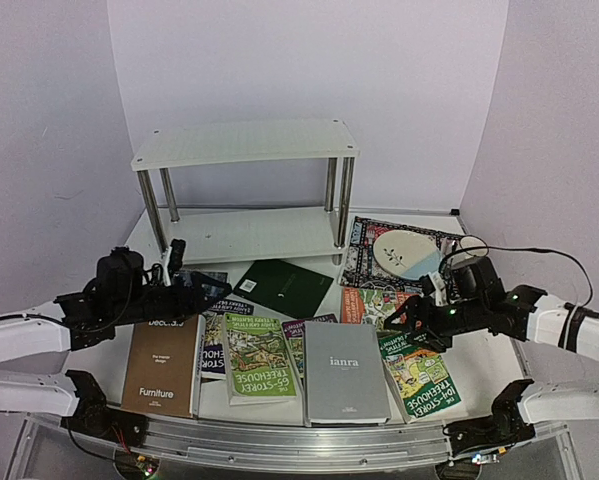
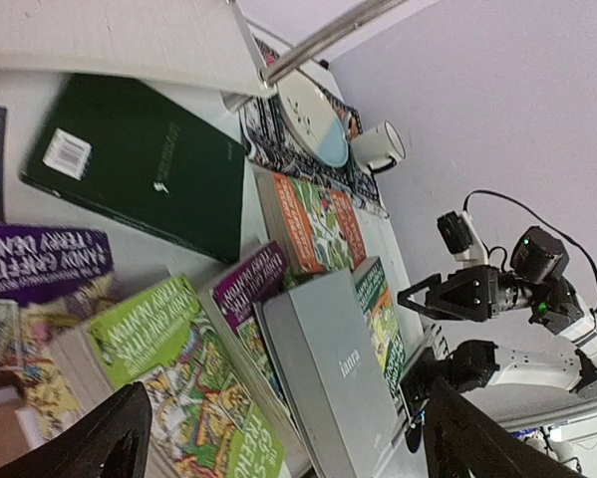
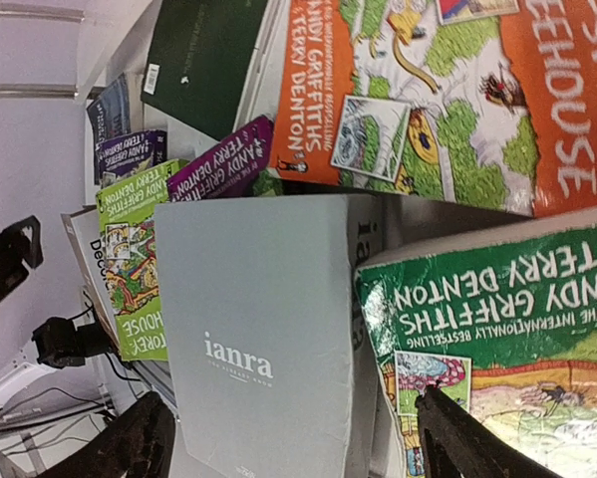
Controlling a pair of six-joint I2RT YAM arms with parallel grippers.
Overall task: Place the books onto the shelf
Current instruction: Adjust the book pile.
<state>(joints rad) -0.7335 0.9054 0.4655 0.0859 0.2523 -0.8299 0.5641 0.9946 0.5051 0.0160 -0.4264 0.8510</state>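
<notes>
Remotely, I hover my left tool point(image 1: 211, 291) and right tool point(image 1: 404, 318), both wide and empty, over books point(image 1: 259, 365) lying flat on the counter point(image 1: 489, 370) before the white shelf point(image 1: 244, 145). The grey "ianra" book point(image 1: 345, 372) looks stiff, slick and weighty; I'd pinch its long edge.

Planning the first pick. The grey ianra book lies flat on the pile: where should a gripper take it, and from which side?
Probably the near short edge, approached from the near side: the grey ianra book lies flat, hemmed in along both long sides; that edge looks free.
</notes>
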